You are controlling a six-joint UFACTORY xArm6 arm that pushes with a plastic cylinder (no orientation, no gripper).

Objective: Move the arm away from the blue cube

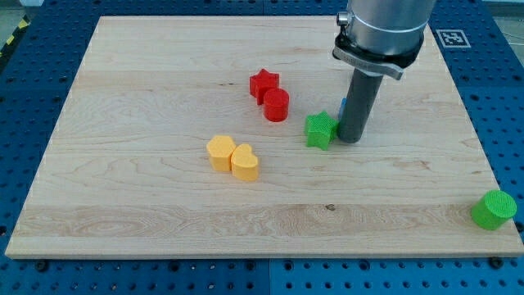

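Here, my tip (350, 139) just right of green star block (320, 130), blue cube (343, 107) mostly hidden behind rod, no claw, nothing held, green cylinder (494, 210) at board's (147, 205) bottom-right edge, open room twd view's right.

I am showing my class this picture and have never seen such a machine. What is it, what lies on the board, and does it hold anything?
The grey cylinder with the dark rod is a robot arm; one camera looks down at a pale wooden board. It holds nothing: my tip only pushes blocks. On the board lie a red star block, a red rounded block, a green star block, two yellow blocks touching, and a green cylinder at the right edge. My tip stands just right of the green star; a sliver of blue block shows behind the rod.
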